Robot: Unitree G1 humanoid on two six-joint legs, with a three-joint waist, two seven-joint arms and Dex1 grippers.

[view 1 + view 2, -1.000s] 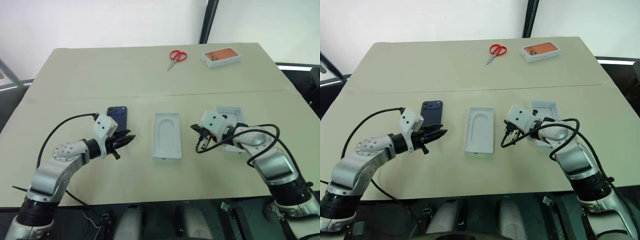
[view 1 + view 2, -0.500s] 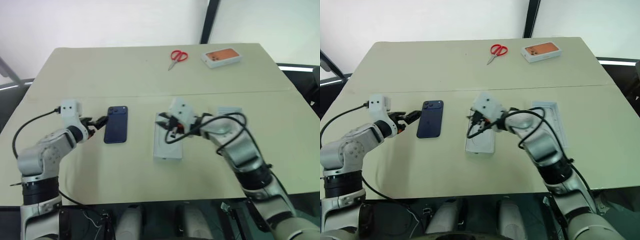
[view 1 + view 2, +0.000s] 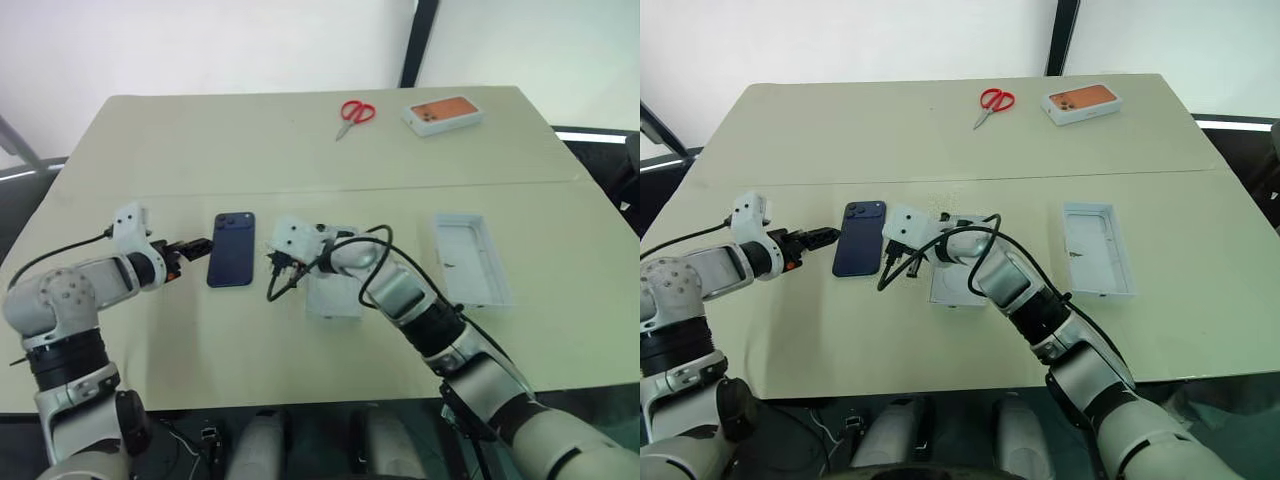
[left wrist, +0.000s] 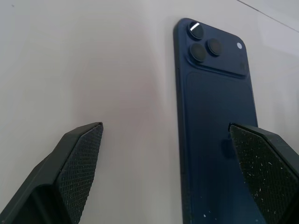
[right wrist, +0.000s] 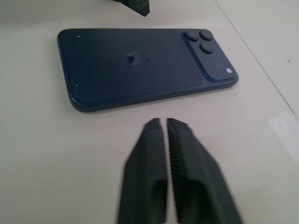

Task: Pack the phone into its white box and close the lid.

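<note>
Left gripper (image 3: pixel 200 245) wide open at phone's 9 o'clock edge, holding nothing. Right gripper (image 5: pixel 167 125) pinched shut, empty, just off phone's 3 o'clock edge. Phone (image 3: pixel 232 248) flat on table (image 3: pixel 200 150), back up, navy, long axis 12–6, camera bump at 12.

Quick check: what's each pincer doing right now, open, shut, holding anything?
Left pincer: open, empty, beside the phone.
Right pincer: shut, empty, close to the phone's long edge.
</note>
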